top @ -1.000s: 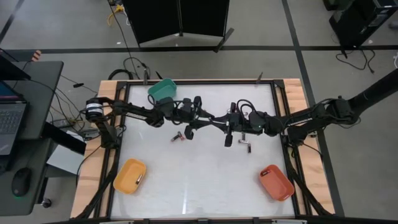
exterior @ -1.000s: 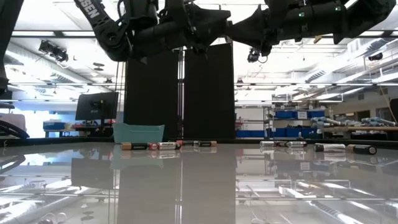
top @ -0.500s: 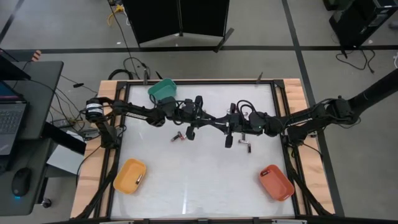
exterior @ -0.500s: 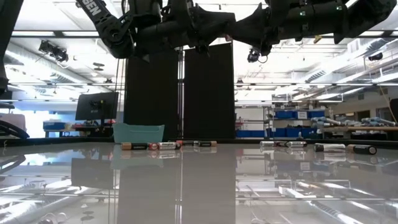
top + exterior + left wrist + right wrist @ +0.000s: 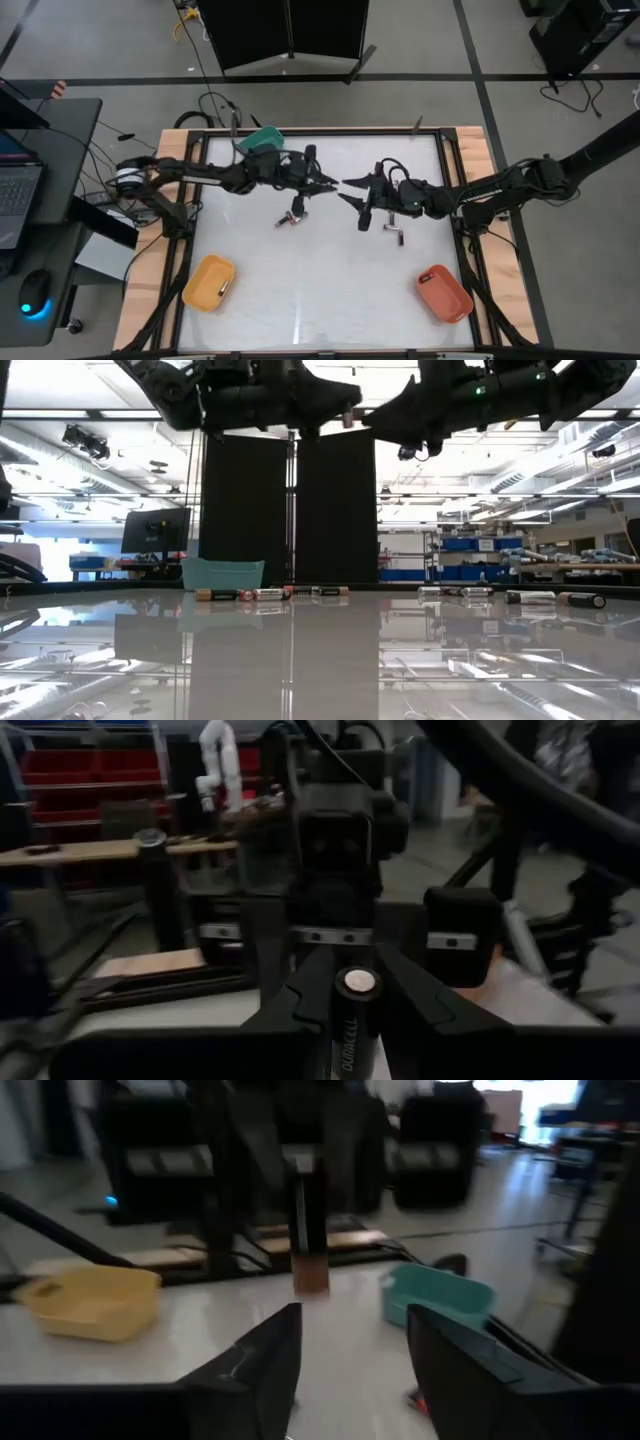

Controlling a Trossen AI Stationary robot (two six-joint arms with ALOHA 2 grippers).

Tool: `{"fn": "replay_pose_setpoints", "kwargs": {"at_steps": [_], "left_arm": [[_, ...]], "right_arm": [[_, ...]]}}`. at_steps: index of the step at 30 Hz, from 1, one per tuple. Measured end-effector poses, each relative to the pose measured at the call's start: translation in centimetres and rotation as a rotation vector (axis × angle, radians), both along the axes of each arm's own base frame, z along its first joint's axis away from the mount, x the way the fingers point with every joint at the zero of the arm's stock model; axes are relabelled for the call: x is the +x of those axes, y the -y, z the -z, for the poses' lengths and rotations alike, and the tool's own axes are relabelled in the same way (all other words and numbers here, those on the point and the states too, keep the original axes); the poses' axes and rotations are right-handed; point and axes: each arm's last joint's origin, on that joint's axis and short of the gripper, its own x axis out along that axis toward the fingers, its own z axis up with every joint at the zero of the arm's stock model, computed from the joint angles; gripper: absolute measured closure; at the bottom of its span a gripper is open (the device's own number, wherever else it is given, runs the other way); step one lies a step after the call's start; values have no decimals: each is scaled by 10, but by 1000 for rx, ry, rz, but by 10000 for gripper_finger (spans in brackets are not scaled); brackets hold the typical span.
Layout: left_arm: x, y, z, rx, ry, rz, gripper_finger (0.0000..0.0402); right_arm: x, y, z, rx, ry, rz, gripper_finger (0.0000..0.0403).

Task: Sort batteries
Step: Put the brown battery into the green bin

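Observation:
My left gripper (image 5: 328,184) is high above the table's middle, level, shut on a dark Duracell battery (image 5: 352,1020). Its fingertips face my right gripper (image 5: 346,190), which stands open a short way off. In the right wrist view the held battery (image 5: 310,1250) hangs in front of the open fingers (image 5: 262,1365), apart from them. More batteries lie on the table on their sides: some (image 5: 290,218) below the left gripper and some (image 5: 397,228) under the right arm. The low view shows them in a row (image 5: 270,593). My left gripper pinches the battery's dark body (image 5: 350,1038) between its two fingers. The battery hangs upright across the fingers, and its round end (image 5: 358,982) sticks out below the fingertips toward the table. The fingers are level, pointing toward the table's right. The battery is lifted clear of the table.
A green bin (image 5: 262,143) stands at the far left, partly under the left arm. An orange-yellow bin (image 5: 209,282) sits near left and a red bin (image 5: 444,292) near right. Open tabletop lies between the two near bins.
The two grippers were together over the table's middle. My right gripper has opened. My left gripper has drawn back toward the table's left and risen a little with the battery, so a gap now shows between the two grippers.

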Motion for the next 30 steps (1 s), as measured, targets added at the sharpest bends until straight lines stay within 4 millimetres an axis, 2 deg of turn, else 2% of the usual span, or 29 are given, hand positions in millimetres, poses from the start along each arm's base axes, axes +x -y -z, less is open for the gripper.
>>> {"fn": "replay_pose_setpoints", "kwargs": {"at_steps": [4,7,11,16,20,26,30], "left_arm": [[-17,-1,-17,50,-59,-48,345],[-35,-5,-27,81,-143,-167,345],[-58,-20,-35,95,-378,-385,345],[-81,-49,-31,65,-686,-535,345],[-99,-83,-15,23,-875,-683,345],[-114,-136,19,-45,-1029,-822,345],[-114,-165,44,-85,-1141,-837,345]], "right_arm": [[-1,2,4,-27,-52,62,201],[-2,3,8,-35,-100,94,210],[-4,3,15,-33,-167,100,234],[-6,3,23,2,-236,107,275],[-8,3,28,23,-286,112,314],[-9,3,30,21,-311,113,384],[-9,3,30,20,-311,113,390]]}}
